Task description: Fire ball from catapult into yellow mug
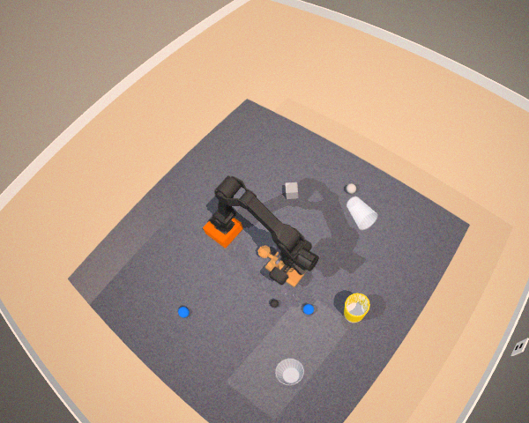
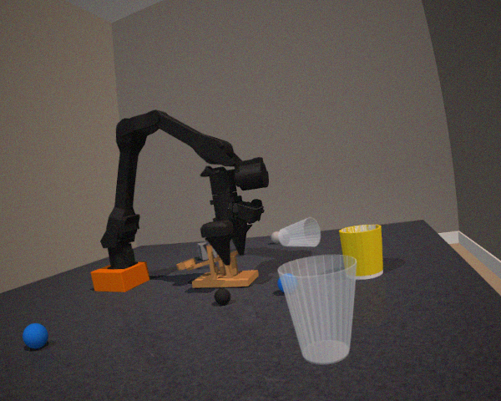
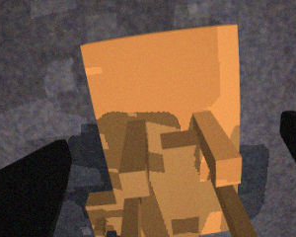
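Observation:
The wooden catapult (image 1: 271, 263) (image 2: 242, 277) (image 3: 162, 86) stands on the dark mat near the middle, and I see no ball in it. My gripper (image 1: 286, 269) (image 2: 233, 256) (image 3: 176, 136) is open and empty. It hangs straight down over the catapult, with its fingers on either side of the frame. A black ball (image 1: 273, 302) (image 2: 221, 296) lies on the mat just in front of the catapult. The yellow mug (image 1: 356, 307) (image 2: 361, 250) stands upright to the right of the catapult. The wrist view shows only the catapult's flat base and struts between the two dark fingers.
Two blue balls lie on the mat, one (image 1: 182, 311) (image 2: 35, 335) at the left, one (image 1: 308, 308) (image 2: 282, 282) beside the mug. A clear cup (image 1: 289, 371) (image 2: 320, 308) stands in front. A white cup (image 1: 361, 212) (image 2: 300, 233) lies tipped beside a white ball (image 1: 350, 188). A grey cube (image 1: 292, 189) sits behind.

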